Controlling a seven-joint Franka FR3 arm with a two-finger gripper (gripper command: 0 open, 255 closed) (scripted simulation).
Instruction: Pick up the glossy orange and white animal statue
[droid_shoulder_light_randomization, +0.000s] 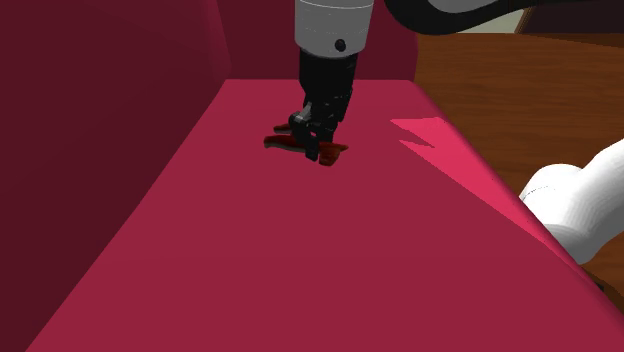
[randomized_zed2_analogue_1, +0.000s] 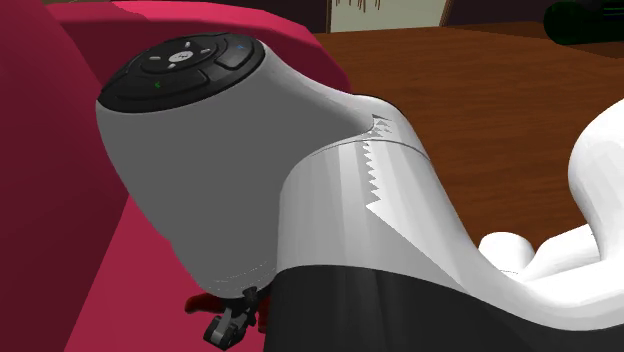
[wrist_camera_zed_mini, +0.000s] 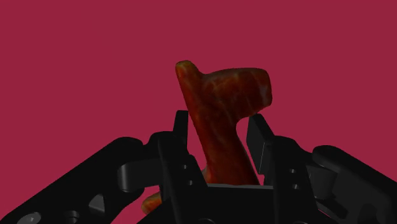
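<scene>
The animal statue (wrist_camera_zed_mini: 224, 95) is glossy, mottled orange-red with pale streaks. It stands up between my two black fingers, its neck and head rising past the fingertips (wrist_camera_zed_mini: 182, 125). My gripper (wrist_camera_zed_mini: 219, 124) is open around its narrow middle. In the shoulder view the gripper (droid_shoulder_light_randomization: 314, 140) points straight down at the crimson seat (droid_shoulder_light_randomization: 300, 260), and dark red ends of the statue (droid_shoulder_light_randomization: 334, 152) stick out on both sides of it, low on the seat. In the second exterior view the gripper (randomized_zed2_analogue_1: 232, 322) and a bit of the statue (randomized_zed2_analogue_1: 199, 303) peek out under the arm.
The crimson seat cushion runs towards a dark red backrest (droid_shoulder_light_randomization: 100, 130) on the shoulder view's left. Brown wooden floor (droid_shoulder_light_randomization: 520, 90) lies beyond the seat's right edge. A white arm link (droid_shoulder_light_randomization: 580, 205) sits at lower right. The big grey wrist joint (randomized_zed2_analogue_1: 200, 150) blocks the second exterior view.
</scene>
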